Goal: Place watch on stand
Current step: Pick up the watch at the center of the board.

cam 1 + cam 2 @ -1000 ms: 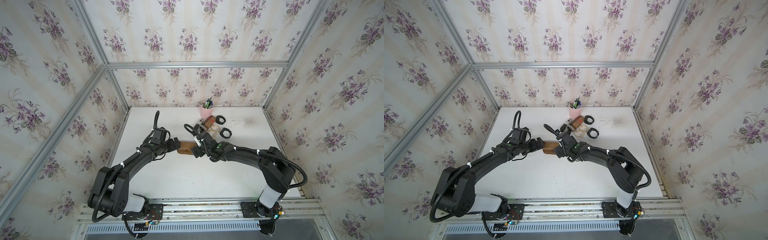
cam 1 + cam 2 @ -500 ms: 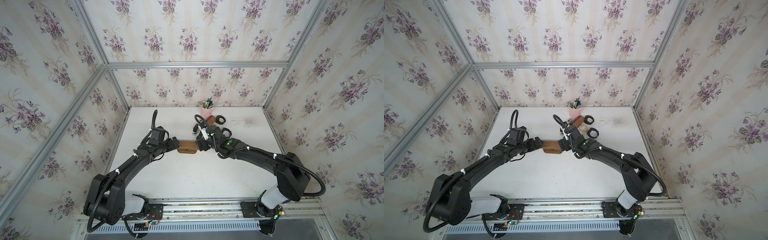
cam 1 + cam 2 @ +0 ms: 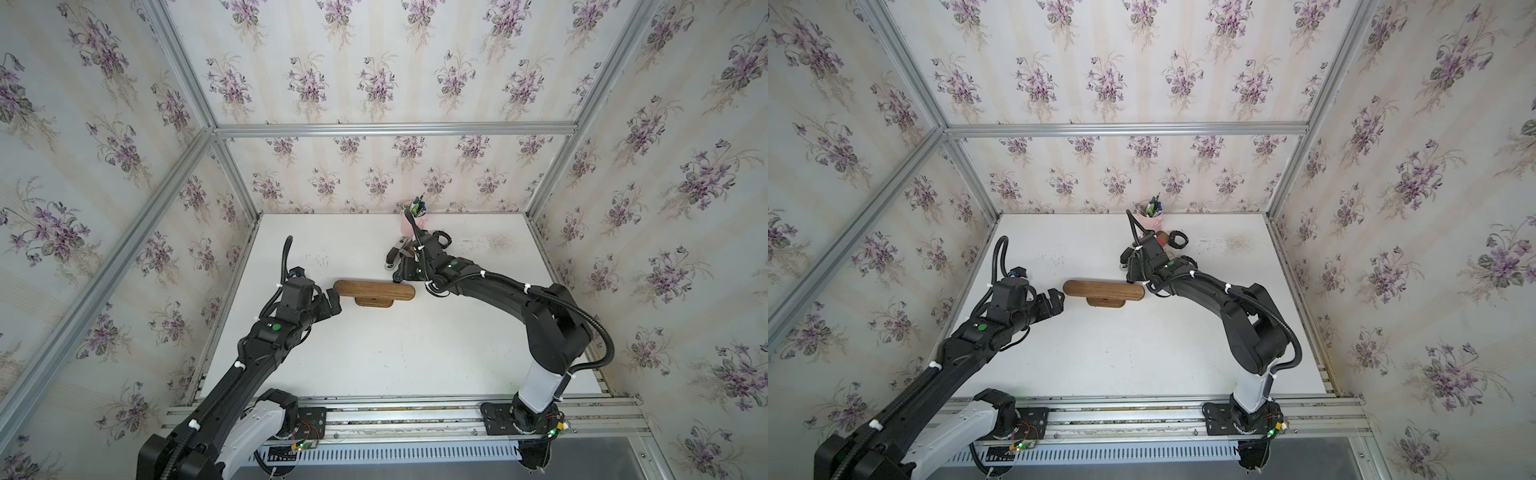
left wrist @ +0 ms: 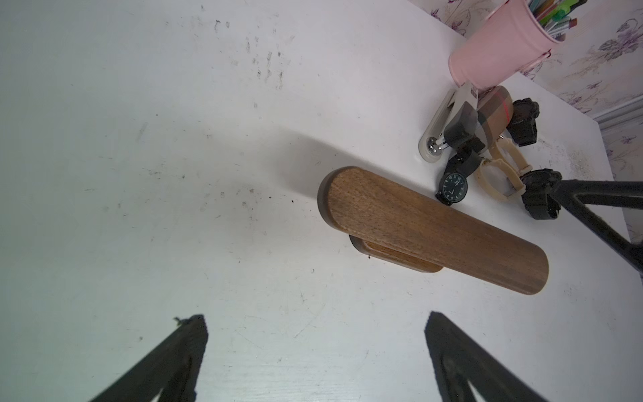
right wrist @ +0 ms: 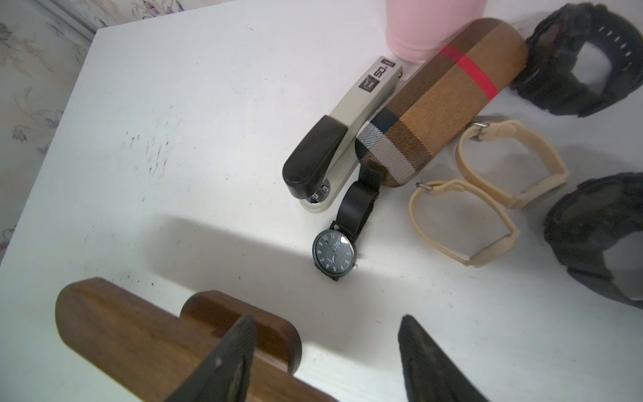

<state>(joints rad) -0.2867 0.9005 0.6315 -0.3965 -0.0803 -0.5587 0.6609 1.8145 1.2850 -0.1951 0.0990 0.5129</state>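
As seen in both top views, locate the stand (image 3: 374, 291) (image 3: 1104, 289) near the middle of the white counter (image 3: 395, 357): smooth dark-brown wood with visible grain, a long bar with rounded ends on a flat oval base.

Note the counter finish: matte, with fine dark scuffs beyond the bar's left end.

Find broad open room between the stand and the near aluminium rail (image 3: 395, 405). Find crowding only toward the far wall (image 3: 374, 174).

Check the left tool (image 4: 315, 316): spread wide, empty, just short of the bar's left rounded end, not touching.

Check the right tool (image 5: 327, 318): parted, nothing between, hovering at the bar's right end. In the right wrist view, see one finger (image 5: 226, 355) overlapping the wood.

Locate the black round-dial watch (image 5: 335, 255) (image 4: 452, 188) flat on the counter just beyond the bar. Dial up, pale numerals too small to read, smooth black strap looped up to the rounded end of the plaid case (image 5: 442, 101).

Identify the case: woven tan fabric, rounded tube shape, one red stripe, lying on its side.

Alongside it, touching, find the stapler (image 5: 344, 139): grey body, glossy black cap. Read "50" on its label.

Further right, note two beige rubbery watches (image 5: 492, 252) (image 5: 539, 191) and two chunky black watches (image 5: 553, 38) (image 5: 574, 222), all resting on the counter.

Behind the cluster, find the pink cup (image 4: 497, 52) holding coloured pens (image 4: 553, 14).
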